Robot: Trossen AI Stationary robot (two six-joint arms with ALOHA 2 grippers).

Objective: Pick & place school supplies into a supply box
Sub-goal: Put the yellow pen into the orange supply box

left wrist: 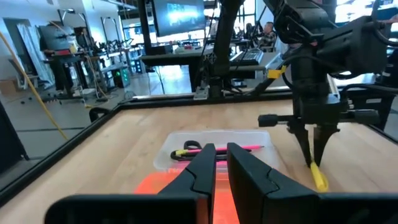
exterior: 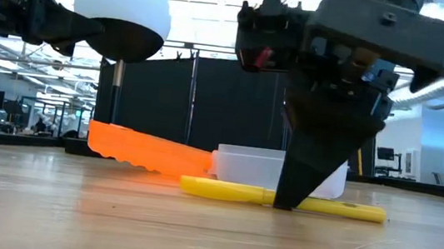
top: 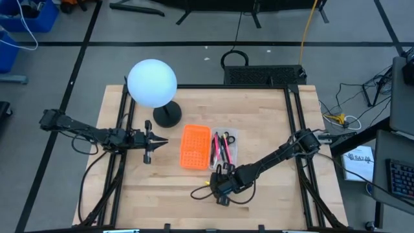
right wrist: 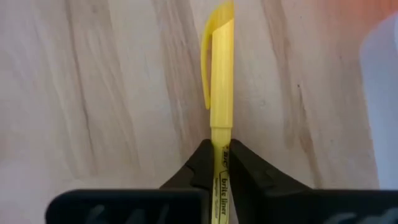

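1. Yellow highlighter point(right wrist: 221, 93) lies flat on the table point(top: 272, 129), just beside the near edge of the supply box point(top: 228, 150).
2. My right pincer point(right wrist: 219, 163) stands tip-down on the highlighter, fingers closed around its barrel; the pen remains in contact with the wood in the low view.
3. My left pincer point(left wrist: 219, 168) hovers above the table beside the orange lid point(top: 195, 146), fingers nearly together, holding nothing.
4. Supply box sits open at table centre, clear tray joined to the orange gridded lid, which tilts upward in the low view.
5. Tray contents: pink pens point(top: 215, 149) and black-handled scissors point(left wrist: 188, 147); other items cannot be distinguished.
6. White globe lamp point(top: 152, 83) stands behind the lid, apart from the box.
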